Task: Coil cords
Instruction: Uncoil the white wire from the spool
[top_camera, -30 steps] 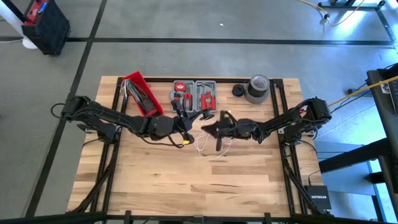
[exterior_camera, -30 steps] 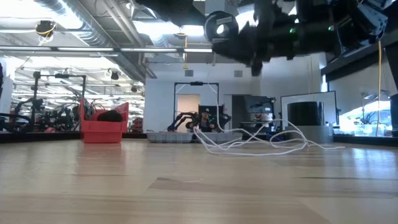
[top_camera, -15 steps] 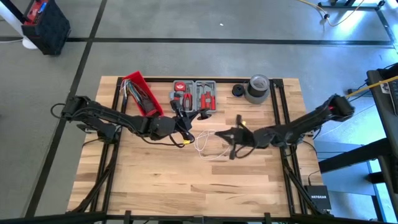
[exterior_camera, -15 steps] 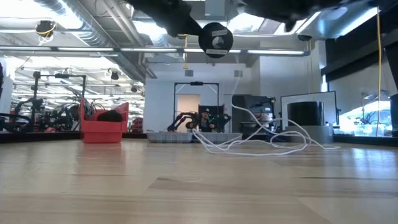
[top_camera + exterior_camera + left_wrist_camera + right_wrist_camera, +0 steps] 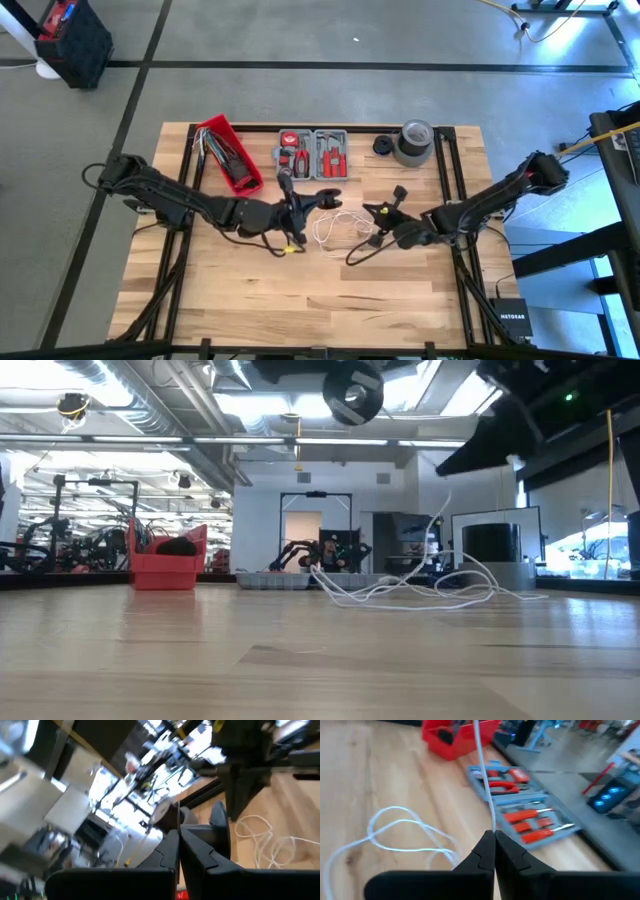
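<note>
The white cord [image 5: 333, 226] lies in loose loops [image 5: 395, 827] on the wood at mid-table. One strand [image 5: 438, 520] rises from the pile to my right gripper [image 5: 374, 214], which is shut on it just right of the pile. My left gripper [image 5: 325, 194] hovers shut just left of the pile, above the table; its wrist view shows the cord [image 5: 260, 845] lying beyond it. A thin dark strand [image 5: 358, 252] curves above the wood near my right gripper; it is the arm's own cable. My left gripper shows only a thin dark sliver [image 5: 178, 817] at its shut tips; I cannot tell whether it touches a cord. My right gripper pinches a single strand of the white cord [image 5: 491, 822] at its fingertips, slanting slightly downward from the table's right. The strand runs straight on past the tips, lifted off the table.
A red bin [image 5: 229, 153] with tools, a grey open tool case [image 5: 313, 152], a grey tape roll [image 5: 415, 142] and a small black cap [image 5: 383, 145] stand along the far edge. Bare wood [image 5: 300, 300] fills the near half of the table.
My right gripper has drawn back from over the pile toward the table's right edge and tipped up from pointing steeply down. A strand of the white cord has come up off the pile with it. My left gripper has shifted slightly toward the pile.
</note>
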You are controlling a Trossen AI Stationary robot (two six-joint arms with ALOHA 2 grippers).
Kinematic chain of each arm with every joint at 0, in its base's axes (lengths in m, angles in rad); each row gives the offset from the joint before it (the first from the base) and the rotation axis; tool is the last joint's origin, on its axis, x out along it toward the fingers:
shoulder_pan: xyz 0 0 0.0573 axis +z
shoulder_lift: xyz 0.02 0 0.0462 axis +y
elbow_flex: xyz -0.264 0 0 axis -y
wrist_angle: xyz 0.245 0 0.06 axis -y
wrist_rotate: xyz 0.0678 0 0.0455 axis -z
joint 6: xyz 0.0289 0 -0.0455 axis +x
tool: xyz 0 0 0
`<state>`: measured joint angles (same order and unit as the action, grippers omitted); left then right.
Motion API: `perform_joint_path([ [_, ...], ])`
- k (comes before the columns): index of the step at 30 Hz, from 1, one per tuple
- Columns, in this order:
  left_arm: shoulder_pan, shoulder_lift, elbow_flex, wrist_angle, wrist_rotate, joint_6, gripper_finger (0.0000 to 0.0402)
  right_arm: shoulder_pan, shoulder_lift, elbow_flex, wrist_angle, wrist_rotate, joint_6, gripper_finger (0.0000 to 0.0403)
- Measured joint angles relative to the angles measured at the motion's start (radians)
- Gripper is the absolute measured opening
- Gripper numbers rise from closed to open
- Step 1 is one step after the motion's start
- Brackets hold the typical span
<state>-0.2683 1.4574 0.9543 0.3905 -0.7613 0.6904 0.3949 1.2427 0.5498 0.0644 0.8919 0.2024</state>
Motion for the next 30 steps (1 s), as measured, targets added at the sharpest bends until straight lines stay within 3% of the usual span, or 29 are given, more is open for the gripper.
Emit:
perform_joint_path([
  [5, -0.037, 0.000, 0.000, -0.014, 0.057, 0.112, 0.0005, -0.046, 0.142, -0.009, 0.176, -0.104, -0.029, 0.0005],
  [10, -0.055, -0.001, 0.001, -0.012, 0.059, 0.135, 0.0005, -0.083, 0.265, -0.009, 0.313, -0.124, -0.077, 0.0005],
  [19, -0.021, 0.000, 0.001, -0.145, 0.059, 0.059, 0.0005, -0.088, 0.286, -0.007, 0.333, -0.128, -0.051, 0.0011],
  [30, 0.015, 0.000, 0.001, -0.224, 0.060, -0.160, 0.0005, -0.088, 0.283, -0.006, 0.272, -0.161, -0.054, 0.0147],
])
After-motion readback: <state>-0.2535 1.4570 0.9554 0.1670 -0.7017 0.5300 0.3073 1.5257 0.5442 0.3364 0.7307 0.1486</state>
